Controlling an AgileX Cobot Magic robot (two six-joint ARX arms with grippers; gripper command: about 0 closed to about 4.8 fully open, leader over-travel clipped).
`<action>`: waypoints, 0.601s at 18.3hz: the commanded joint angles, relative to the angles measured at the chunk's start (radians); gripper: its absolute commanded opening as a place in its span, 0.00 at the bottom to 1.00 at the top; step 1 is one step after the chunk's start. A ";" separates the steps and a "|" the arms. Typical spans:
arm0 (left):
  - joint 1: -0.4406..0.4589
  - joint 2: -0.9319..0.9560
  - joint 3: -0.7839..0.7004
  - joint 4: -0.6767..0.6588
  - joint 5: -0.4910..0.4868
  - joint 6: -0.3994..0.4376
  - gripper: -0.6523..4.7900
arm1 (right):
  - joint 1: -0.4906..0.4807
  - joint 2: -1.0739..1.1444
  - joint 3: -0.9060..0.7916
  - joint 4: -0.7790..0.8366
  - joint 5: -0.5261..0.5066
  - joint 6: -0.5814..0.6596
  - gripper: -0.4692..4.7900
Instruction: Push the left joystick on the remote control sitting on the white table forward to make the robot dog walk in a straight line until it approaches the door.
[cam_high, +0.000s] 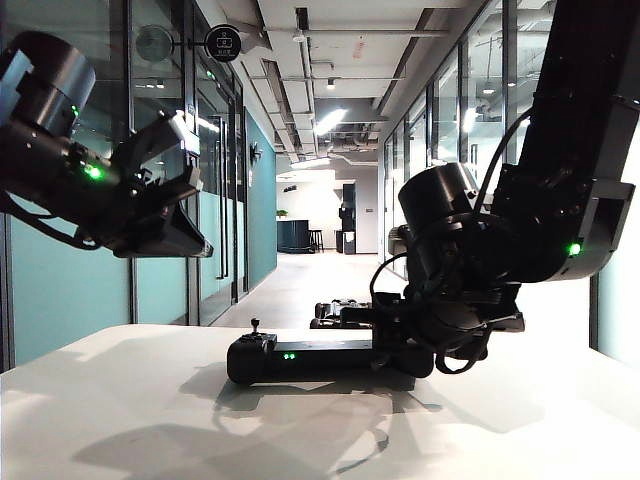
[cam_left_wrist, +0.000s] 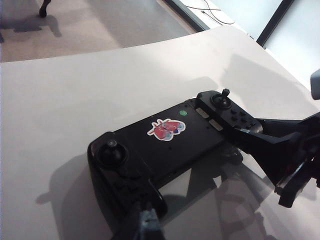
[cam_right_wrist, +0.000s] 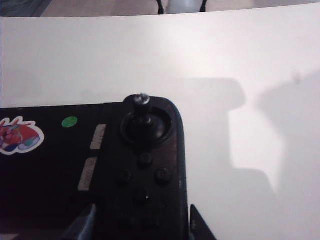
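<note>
The black remote control (cam_high: 300, 357) lies on the white table (cam_high: 120, 420). Its left joystick (cam_high: 255, 326) stands upright and untouched, and it is the near stick (cam_left_wrist: 111, 145) in the left wrist view. My left gripper (cam_high: 175, 185) hangs shut in the air, high to the left of the remote; only its tip (cam_left_wrist: 147, 225) shows above the remote's left end. My right gripper (cam_high: 405, 350) is low at the remote's right end, its fingers (cam_right_wrist: 200, 225) open on either side of that handle, just below the right stick (cam_right_wrist: 142, 102). The robot dog (cam_high: 345, 311) is on the floor beyond the table.
A long corridor with glass doors (cam_high: 215, 200) on its left side runs away behind the table. A red sticker (cam_left_wrist: 166, 129) and a green dot (cam_left_wrist: 183, 112) mark the remote's middle. Two thin dark legs (cam_right_wrist: 160, 6) show past the table's far edge.
</note>
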 joint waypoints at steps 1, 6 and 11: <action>0.000 0.039 0.020 0.021 0.033 0.004 0.11 | 0.001 -0.005 0.003 0.006 0.036 -0.014 0.42; 0.000 0.151 0.109 0.017 0.074 0.004 0.11 | 0.000 -0.005 0.003 0.010 0.059 -0.014 0.42; 0.000 0.257 0.199 0.011 0.098 0.005 0.11 | 0.000 -0.005 0.003 0.014 0.058 -0.014 0.42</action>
